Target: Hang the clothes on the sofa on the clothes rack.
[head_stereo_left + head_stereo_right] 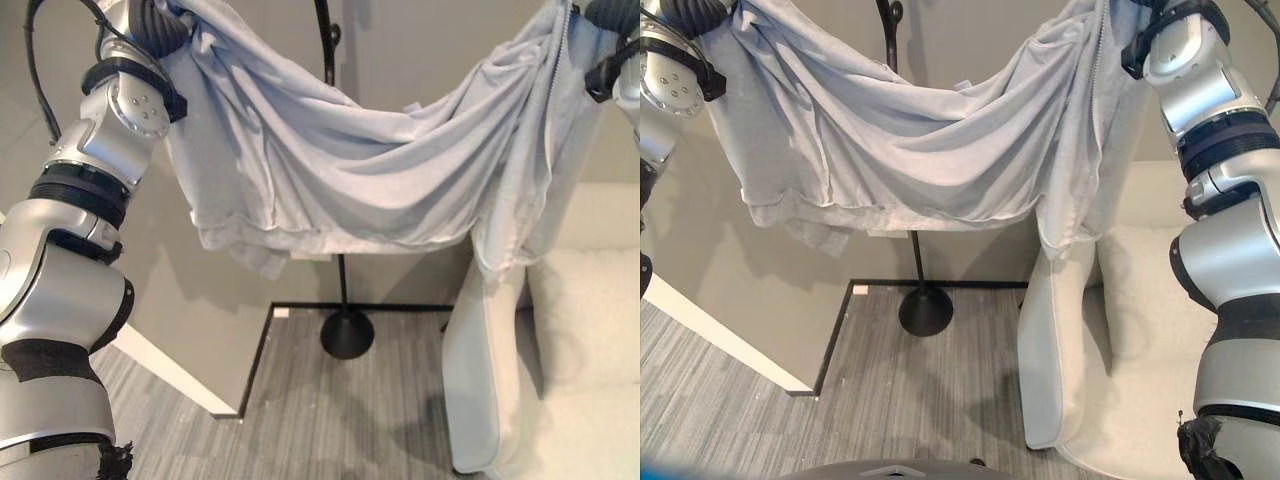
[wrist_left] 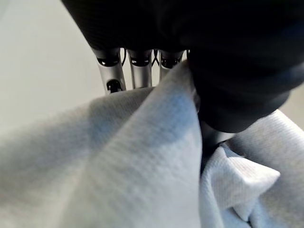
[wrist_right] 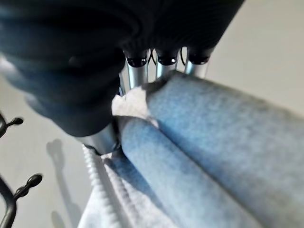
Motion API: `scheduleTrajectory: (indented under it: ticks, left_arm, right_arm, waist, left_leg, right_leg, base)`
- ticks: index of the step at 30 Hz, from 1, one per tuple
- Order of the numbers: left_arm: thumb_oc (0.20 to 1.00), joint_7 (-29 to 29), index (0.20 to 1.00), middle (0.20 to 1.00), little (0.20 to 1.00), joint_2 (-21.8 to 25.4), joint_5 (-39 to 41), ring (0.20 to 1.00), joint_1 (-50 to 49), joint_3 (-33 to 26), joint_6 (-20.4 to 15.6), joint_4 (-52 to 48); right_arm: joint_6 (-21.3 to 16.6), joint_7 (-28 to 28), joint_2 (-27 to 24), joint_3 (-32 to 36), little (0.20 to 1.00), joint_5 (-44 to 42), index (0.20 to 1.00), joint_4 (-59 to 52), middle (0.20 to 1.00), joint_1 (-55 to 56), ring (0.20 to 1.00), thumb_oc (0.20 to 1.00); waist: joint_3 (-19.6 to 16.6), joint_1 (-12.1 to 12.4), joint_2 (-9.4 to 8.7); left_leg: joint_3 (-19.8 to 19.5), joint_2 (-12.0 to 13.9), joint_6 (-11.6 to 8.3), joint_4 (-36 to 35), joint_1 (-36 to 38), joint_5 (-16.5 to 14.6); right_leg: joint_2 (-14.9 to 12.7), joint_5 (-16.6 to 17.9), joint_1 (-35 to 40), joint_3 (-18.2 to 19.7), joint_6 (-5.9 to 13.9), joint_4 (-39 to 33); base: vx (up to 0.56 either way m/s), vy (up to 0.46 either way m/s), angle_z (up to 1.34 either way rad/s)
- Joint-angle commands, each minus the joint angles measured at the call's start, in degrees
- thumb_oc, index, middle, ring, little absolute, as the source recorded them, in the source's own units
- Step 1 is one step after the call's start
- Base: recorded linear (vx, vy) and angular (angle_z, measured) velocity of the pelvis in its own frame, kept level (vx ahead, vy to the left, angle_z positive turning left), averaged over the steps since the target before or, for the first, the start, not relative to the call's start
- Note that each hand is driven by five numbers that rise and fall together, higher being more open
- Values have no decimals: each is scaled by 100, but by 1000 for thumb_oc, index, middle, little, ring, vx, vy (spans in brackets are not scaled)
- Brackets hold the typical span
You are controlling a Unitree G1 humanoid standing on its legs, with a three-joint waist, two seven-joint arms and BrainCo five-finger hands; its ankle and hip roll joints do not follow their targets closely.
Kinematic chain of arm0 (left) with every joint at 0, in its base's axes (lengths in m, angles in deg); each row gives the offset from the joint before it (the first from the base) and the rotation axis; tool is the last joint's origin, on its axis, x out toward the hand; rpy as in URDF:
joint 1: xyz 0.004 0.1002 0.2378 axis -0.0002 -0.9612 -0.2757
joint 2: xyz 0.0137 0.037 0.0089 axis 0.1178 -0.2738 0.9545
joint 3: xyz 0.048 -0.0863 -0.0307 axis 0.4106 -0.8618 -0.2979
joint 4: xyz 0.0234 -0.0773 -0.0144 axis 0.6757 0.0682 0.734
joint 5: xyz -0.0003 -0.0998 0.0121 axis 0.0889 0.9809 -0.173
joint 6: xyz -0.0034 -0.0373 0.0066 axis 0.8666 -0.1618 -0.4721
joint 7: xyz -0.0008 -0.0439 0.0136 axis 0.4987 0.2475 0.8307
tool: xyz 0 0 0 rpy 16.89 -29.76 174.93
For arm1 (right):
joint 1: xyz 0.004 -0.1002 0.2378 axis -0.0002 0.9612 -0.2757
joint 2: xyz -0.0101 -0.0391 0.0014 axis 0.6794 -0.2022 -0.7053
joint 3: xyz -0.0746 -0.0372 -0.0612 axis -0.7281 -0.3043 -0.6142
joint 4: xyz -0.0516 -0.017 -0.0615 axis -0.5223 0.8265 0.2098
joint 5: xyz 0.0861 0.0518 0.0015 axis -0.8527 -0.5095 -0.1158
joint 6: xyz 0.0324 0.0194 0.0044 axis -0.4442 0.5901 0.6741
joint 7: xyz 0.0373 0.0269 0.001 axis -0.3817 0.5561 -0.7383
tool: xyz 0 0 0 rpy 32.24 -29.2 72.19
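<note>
A pale grey-blue zip jacket (image 1: 350,170) hangs spread wide between my two raised hands, sagging in the middle, its hem well above the floor. My left hand (image 2: 140,73) is shut on one upper corner of the cloth; its dark cover (image 1: 160,25) is at the top left. My right hand (image 3: 161,66) is shut on the other corner, next to the zip, at the top right (image 1: 1140,15). The black clothes rack stands behind the jacket: its pole (image 1: 326,40) rises above the cloth and its round base (image 1: 347,333) rests on the floor below.
A white sofa (image 1: 580,320) stands at the right, its armrest under the jacket's right end. A grey wall panel with a white edge (image 1: 170,370) juts in at the lower left. Rack hooks (image 3: 19,185) are well away from my right hand.
</note>
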Motion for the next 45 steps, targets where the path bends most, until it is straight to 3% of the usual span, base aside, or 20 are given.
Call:
scheduleTrajectory:
  ticks: [1,7,12,14,18,21,22,23,24,29,30,31,32,33,35,38,40,42,44,45]
  left_arm:
    - [200,78,200,200,200,32,136,200,1211,324,-94,515]
    - [200,70,200,200,200,-17,157,200,1329,451,-81,624]
    - [200,48,200,200,200,-52,251,200,1496,576,-68,765]
    - [200,16,200,200,200,-64,288,200,1559,621,-82,855]
    - [200,-46,200,200,200,-38,450,200,1753,684,-120,1012]
    - [200,-29,200,200,200,63,566,200,1907,663,-145,1038]
    - [200,-26,200,200,200,270,583,200,1855,589,-157,923]
    - [200,-25,200,200,200,280,580,200,1835,578,-150,905]
    - [200,-26,200,200,200,354,550,200,1776,563,-160,844]
    - [200,-6,200,200,200,337,679,200,1511,364,-219,686]
    - [200,-40,200,200,200,261,707,200,1390,298,-213,706]
    - [200,-39,200,200,200,260,706,200,1377,286,-214,705]
    - [200,-60,200,200,200,236,749,200,1321,262,-215,715]
    - [200,-85,200,200,200,227,821,200,1339,256,-203,693]
    - [200,-101,200,200,200,218,884,200,1453,265,-188,649]
    - [200,-95,200,200,200,181,919,200,1503,290,-191,632]
    - [200,-91,200,200,200,179,976,200,1577,299,-203,621]
    - [200,-54,200,200,200,142,988,200,1561,237,-234,578]
    - [200,-31,200,200,200,282,946,200,1467,203,-263,393]
    - [200,108,200,200,200,185,901,200,1358,134,-295,447]
  right_arm:
    - [-116,177,-241,-324,200,-5,200,631,200,-1194,200,200]
    - [-47,223,-190,-359,200,-33,200,802,200,-1297,200,200]
    - [-28,243,-224,-477,200,-148,200,940,200,-1509,200,200]
    - [-83,254,-231,-522,200,-196,200,978,200,-1596,200,200]
    - [-72,249,-295,-644,200,-231,200,987,200,-1765,200,200]
    - [-72,318,-412,-720,200,-257,200,929,200,-1917,200,200]
    - [-59,352,-548,-687,200,-216,200,835,200,-1835,200,200]
    - [-54,357,-550,-677,200,-210,200,818,200,-1818,200,200]
    - [-86,367,-682,-742,200,-187,200,717,200,-1838,200,200]
    - [-63,224,-739,-874,200,-316,200,675,200,-1891,200,200]
    - [-55,188,-708,-966,200,-267,200,731,200,-1897,200,200]
    - [-57,187,-703,-976,200,-267,200,735,200,-1899,200,200]
    - [-71,174,-667,-984,200,-274,200,750,200,-1903,200,200]
    - [-88,167,-596,-1027,200,-272,200,756,200,-1931,200,200]
    - [-102,187,-588,-1001,200,-315,200,730,200,-1992,200,200]
    - [-120,228,-593,-972,200,-354,200,758,200,-1940,200,200]
    - [-80,185,-618,-1061,200,-289,200,784,200,-1928,200,200]
    - [-88,181,-674,-1062,200,-274,200,711,200,-1926,200,200]
    - [-135,262,-955,-1019,200,-197,200,537,200,-1786,200,200]
    - [-148,233,-910,-930,200,-78,200,544,200,-1637,200,200]
  waist:
    - [68,246,-326]
    - [179,294,-340]
    - [407,259,-276]
    - [438,265,-260]
    - [441,250,-270]
    - [566,122,-269]
    - [579,83,-286]
    - [586,64,-257]
    - [531,55,-339]
    - [64,-104,-423]
    - [-92,-143,-368]
    - [-103,-152,-352]
    - [-144,-155,-318]
    - [-79,-127,-342]
    - [76,-79,-548]
    - [234,-10,-720]
    - [326,125,-821]
    - [321,190,-792]
    - [385,443,-599]
    - [304,431,-420]
  left_leg:
    - [-28,214,-426,30,298,-348]
    - [-123,99,-315,48,267,-379]
    - [-261,6,-165,98,377,-428]
    - [-297,16,-177,103,395,-444]
    - [-343,48,-252,40,511,-535]
    - [-478,89,-307,30,716,-682]
    - [-469,138,-364,30,963,-810]
    - [-486,173,-373,30,984,-828]
    - [-430,208,-427,30,1155,-960]
    - [-500,647,-594,157,1567,-1125]
    - [-565,831,-713,458,1531,-899]
    - [-576,848,-725,472,1518,-908]
    - [-612,921,-810,858,1392,-650]
    - [-659,937,-868,1813,1005,-183]
    - [-801,797,-805,2855,373,333]
    - [-736,795,-683,3506,-139,271]
    - [-562,817,-585,3230,-535,-173]
    - [-491,865,-655,2256,-478,-348]
    - [-724,905,-866,665,-842,444]
    - [-839,931,-938,101,-462,464]
  right_leg:
    - [-976,360,-41,-220,1065,122]
    - [-1097,350,-196,-173,1118,426]
    - [-1181,460,-604,25,1065,1606]
    - [-1166,385,-668,56,1056,1716]
    - [-1138,401,-851,-131,1024,1267]
    - [-937,758,-1391,-224,1127,531]
    - [-835,910,-1552,-616,1219,118]
    - [-810,900,-1517,-650,1213,111]
    - [-803,881,-1524,-993,1235,45]
    - [-621,898,-1098,-847,1004,161]
    - [-449,742,-935,-829,866,150]
    - [-437,734,-936,-844,856,151]
    - [-322,615,-816,-836,769,139]
    - [-170,442,-579,-798,587,148]
    - [-191,377,-377,-723,383,135]
    - [-235,254,-229,-698,290,142]
    - [-313,148,-45,-628,360,123]
    - [-371,72,60,-568,453,109]
    - [-295,-87,365,-536,502,45]
    - [-283,-181,395,-524,589,94]
  base:
    - [-13,42,-3]
    - [-9,61,0]
    - [4,93,-1]
    - [81,5,17]
    - [111,-39,6]
    - [254,-111,-1]
    - [307,-104,5]
    - [367,-171,6]
    - [272,-161,19]
    - [454,-231,60]
    - [196,-130,25]
    - [281,-195,10]
    - [193,-193,8]
    - [220,-260,0]
    - [89,-195,-15]
    - [44,-117,-35]
    - [157,-10,-20]
    - [221,122,-19]
    - [321,267,-11]
    - [311,307,-4]
